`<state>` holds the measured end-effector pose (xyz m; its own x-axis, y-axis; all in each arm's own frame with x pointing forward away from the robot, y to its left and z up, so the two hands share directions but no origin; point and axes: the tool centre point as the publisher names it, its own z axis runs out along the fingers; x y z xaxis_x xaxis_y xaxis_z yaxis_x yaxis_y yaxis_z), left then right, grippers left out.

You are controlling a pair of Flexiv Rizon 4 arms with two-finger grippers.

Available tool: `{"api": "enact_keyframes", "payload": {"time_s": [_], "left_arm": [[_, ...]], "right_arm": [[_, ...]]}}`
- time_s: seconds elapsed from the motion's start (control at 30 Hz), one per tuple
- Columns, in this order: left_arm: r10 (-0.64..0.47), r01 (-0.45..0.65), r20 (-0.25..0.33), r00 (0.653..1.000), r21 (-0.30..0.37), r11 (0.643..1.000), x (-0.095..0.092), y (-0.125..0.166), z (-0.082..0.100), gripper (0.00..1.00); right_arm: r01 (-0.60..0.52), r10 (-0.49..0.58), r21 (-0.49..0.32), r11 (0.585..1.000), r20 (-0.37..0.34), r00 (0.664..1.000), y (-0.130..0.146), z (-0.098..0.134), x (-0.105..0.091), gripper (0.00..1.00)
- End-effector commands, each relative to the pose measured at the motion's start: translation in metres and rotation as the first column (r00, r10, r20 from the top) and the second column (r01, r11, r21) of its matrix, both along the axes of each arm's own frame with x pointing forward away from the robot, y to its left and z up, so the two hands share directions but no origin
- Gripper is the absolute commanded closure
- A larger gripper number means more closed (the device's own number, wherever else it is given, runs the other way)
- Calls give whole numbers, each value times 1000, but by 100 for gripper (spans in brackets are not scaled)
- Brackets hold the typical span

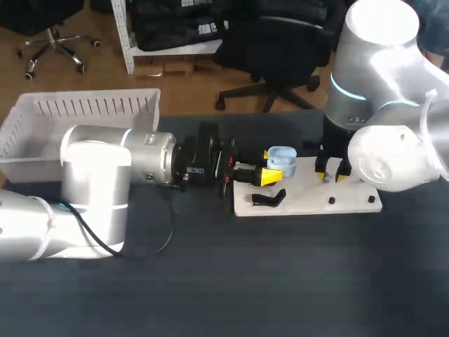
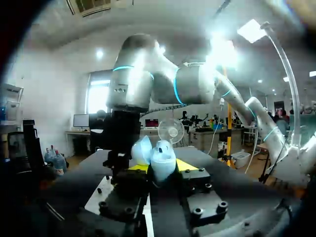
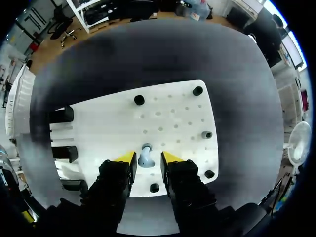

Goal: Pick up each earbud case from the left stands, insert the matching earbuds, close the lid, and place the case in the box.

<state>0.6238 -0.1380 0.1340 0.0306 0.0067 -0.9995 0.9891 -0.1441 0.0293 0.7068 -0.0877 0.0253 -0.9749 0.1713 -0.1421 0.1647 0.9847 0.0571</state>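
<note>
While pinching the open case [image 2: 160,158] in the left gripper [image 1: 269,166], held it near the earbud [image 3: 146,159].
Hung the right gripper [image 3: 147,157] spread, straight above that earbud, one finger each side.

Left arm [image 1: 98,189]: fat silver-white cylinders, thin cyan ring, black cable looping off. Right arm [image 1: 379,105]: same silver shell, cyan band glowing. Left gripper [image 2: 162,168], right gripper [image 3: 146,159]: black blocks, screws showing, yellow tips.
</note>
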Motion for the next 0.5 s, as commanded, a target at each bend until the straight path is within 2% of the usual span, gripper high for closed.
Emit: {"api": "enact_keyframes", "payload": {"time_s": [0.03, 0.17, 0.27, 0.33, 0.4, 0.5], "left_arm": [[0, 0, 0, 1000, -1, 1000, 1, -1, -1, 100], [0, 0, 0, 1000, -1, 1000, 1, -1, -1, 100], [0, 0, 0, 1000, -1, 1000, 1, -1, -1, 100], [0, 0, 0, 1000, -1, 1000, 1, -1, -1, 100], [0, 0, 0, 1000, -1, 1000, 1, -1, -1, 100], [0, 0, 0, 1000, -1, 1000, 1, -1, -1, 100]], "right_arm": [[3, -3, -5, 1000, 1, 1000, 1, -2, 0, 72], [13, -13, 1, 1000, 3, 1000, 0, -2, 1, 73], [15, -15, 4, 1000, 4, 1000, 0, -2, 1, 77], [14, -14, 3, 1000, 4, 1000, 1, -2, 1, 85], [13, -13, 2, 1000, 4, 1000, 1, -2, 1, 100], [14, -14, 3, 1000, 4, 1000, 2, -1, 1, 100]]}}
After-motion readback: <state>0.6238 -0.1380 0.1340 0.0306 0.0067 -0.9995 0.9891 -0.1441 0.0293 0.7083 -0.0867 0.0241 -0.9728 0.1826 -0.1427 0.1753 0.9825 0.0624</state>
